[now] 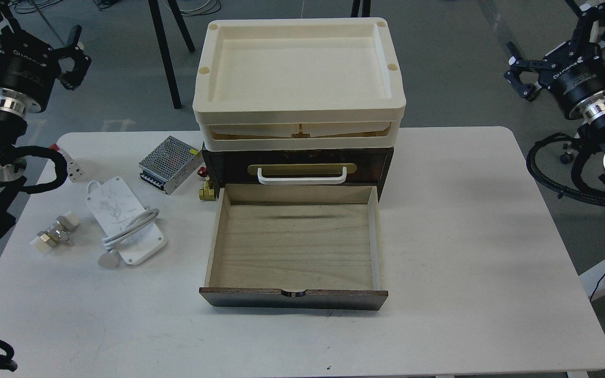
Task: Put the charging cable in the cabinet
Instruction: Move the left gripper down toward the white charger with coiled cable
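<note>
The charging cable (pixel 124 220) lies flat on the white table (pixel 465 236), left of the cabinet: a scuffed white power block with its cord wrapped round the middle and the plug by its near end. The cabinet (pixel 297 157) is a dark brown chest with cream trays (pixel 300 73) stacked on top. Its lower drawer (pixel 294 241) is pulled out toward me, and its pale wood inside holds nothing. My left gripper (pixel 75 54) hangs above the table's far left corner, open and empty. My right gripper (pixel 518 71) is high off the far right, open and empty.
A silver perforated metal box (pixel 170 164) sits behind the cable. A small white-and-red block (pixel 71 165) lies at the far left. A metal fitting with white caps (pixel 55 233) rests left of the cable. A brass valve (pixel 207 190) stands against the cabinet's left side.
</note>
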Action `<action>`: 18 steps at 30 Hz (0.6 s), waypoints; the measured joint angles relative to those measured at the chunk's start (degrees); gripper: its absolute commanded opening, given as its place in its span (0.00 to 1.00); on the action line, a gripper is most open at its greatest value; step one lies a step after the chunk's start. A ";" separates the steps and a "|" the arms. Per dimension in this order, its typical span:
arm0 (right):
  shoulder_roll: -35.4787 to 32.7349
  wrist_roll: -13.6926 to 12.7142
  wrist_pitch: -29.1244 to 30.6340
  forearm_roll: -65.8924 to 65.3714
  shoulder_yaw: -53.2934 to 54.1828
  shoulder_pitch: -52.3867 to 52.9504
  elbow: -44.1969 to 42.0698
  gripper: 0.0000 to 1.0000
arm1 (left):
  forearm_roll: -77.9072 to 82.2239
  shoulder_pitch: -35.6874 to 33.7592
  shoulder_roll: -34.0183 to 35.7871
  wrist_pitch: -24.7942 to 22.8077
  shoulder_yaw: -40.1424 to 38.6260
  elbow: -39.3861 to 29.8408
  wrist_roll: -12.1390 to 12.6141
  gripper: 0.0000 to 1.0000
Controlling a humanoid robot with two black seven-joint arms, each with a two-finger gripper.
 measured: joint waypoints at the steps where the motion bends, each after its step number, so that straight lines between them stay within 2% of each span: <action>1: -0.12 0.00 0.00 0.00 0.49 -0.22 0.04 1.00 | 0.00 0.01 -0.02 0.00 -0.16 -0.01 -0.10 1.00; 3: -0.30 0.00 0.00 -0.01 1.11 -0.48 0.18 1.00 | -0.22 0.05 -0.37 0.00 -0.59 -0.02 -0.71 1.00; 8: -0.47 -0.03 0.00 -0.05 1.58 -0.55 0.62 1.00 | -0.66 0.15 -1.52 -0.02 -1.67 1.99 -4.20 1.00; 11: -0.82 -0.04 0.00 -0.04 1.67 -0.71 0.63 1.00 | -1.28 0.28 -3.28 0.00 -2.27 7.92 -4.56 1.00; 13: -0.88 -0.04 0.00 -0.06 1.73 -0.72 0.70 1.00 | -1.64 0.28 -5.34 -0.01 -2.68 9.51 -4.58 1.00; 16: -0.99 -0.05 0.00 -0.05 1.76 -0.71 0.72 1.00 | -1.85 0.35 -6.46 -0.01 -3.74 9.47 -4.58 1.00; 18: -0.99 -0.05 0.00 -0.05 1.75 -0.56 0.73 1.00 | -1.86 0.35 -6.38 -0.01 -4.00 6.57 -4.58 1.00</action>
